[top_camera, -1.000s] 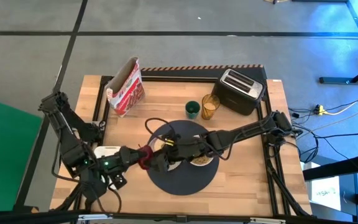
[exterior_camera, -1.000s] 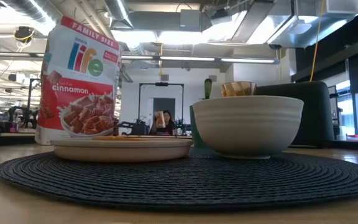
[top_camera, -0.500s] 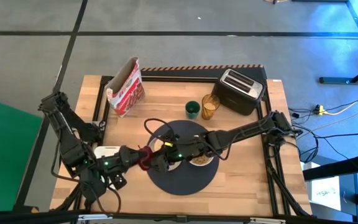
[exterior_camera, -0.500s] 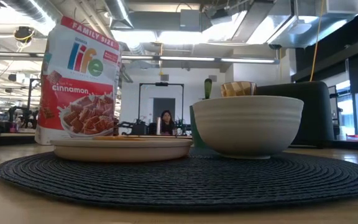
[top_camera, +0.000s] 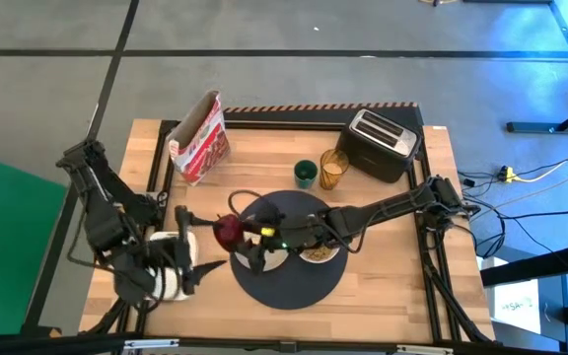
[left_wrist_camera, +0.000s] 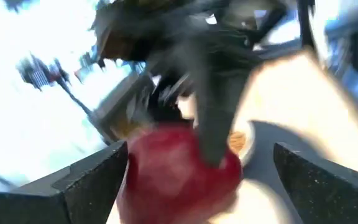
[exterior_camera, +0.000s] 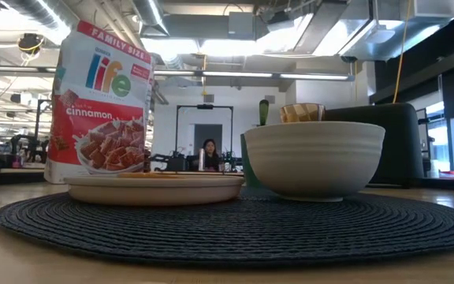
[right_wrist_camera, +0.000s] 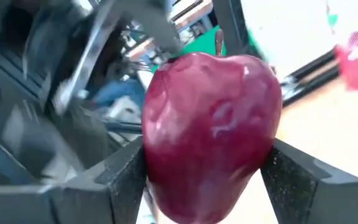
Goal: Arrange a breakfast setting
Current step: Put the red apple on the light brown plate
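red fruit [right_wrist_camera: 210, 130] clamped in right pincer [top_camera: 233, 237] | left pincer [top_camera: 187, 251] wide open, empty, just beside fruit

2 dark jointed arms, black cables, green lights.

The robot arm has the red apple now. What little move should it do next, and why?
Probably the right gripper should hold the red apple still for the left gripper to close on. Its jaws are shut on the apple, the left gripper is open just beside it, and the plate and bowl are already set.
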You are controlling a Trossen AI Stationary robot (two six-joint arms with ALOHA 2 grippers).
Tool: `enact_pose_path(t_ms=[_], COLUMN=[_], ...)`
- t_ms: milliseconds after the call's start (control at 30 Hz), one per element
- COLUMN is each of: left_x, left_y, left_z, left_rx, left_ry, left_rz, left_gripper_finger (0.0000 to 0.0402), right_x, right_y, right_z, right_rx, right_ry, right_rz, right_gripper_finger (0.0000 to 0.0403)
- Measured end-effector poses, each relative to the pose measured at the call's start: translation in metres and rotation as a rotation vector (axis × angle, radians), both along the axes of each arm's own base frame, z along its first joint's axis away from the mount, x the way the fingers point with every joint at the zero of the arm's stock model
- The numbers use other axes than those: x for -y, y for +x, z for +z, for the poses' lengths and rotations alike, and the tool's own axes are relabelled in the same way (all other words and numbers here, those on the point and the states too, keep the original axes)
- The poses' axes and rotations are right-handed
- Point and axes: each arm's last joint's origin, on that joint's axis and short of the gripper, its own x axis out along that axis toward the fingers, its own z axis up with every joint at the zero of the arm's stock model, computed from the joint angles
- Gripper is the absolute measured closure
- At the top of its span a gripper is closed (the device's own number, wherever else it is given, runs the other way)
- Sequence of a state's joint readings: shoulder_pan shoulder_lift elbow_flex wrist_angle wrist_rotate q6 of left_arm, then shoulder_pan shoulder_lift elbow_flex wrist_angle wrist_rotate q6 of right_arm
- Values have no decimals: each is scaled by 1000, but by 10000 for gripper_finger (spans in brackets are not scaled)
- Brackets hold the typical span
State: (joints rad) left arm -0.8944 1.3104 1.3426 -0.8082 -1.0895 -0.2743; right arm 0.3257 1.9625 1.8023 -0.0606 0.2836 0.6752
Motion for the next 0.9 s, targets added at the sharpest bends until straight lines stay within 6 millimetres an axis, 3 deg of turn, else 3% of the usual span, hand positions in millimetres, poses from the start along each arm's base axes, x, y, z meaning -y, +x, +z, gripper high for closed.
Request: enact_pose_path(t_ms=[133, 233, 367, 500, 600, 900], left_x=[-9, -18, -24, -23, -20, -23], left_y=[-8, -16, -19, -18, -14, 0], left_z=[7, 15, 22, 26, 27, 37], left_rx=[82, 147, 213, 265, 270, 302], left_ry=[-350, -513, -609, -607, -576, -515], left_rz=[89, 139, 175, 187, 174, 141], left_gripper_finger=[10, 10, 10, 24, 58, 208], right_x=[-9, -19, -25, -27, -28, -27], right_y=[-6, -11, -14, -16, -16, -15], right_z=[3, 5, 5, 6, 8, 11], right_rx=[10, 4, -24, -28, -16, -1], right_ry=[-248, -464, -689, -769, -804, -904], right_rz=[-21, -57, -80, -107, -117, -110], right_gripper_finger=[150, 149, 149, 148, 148, 148])
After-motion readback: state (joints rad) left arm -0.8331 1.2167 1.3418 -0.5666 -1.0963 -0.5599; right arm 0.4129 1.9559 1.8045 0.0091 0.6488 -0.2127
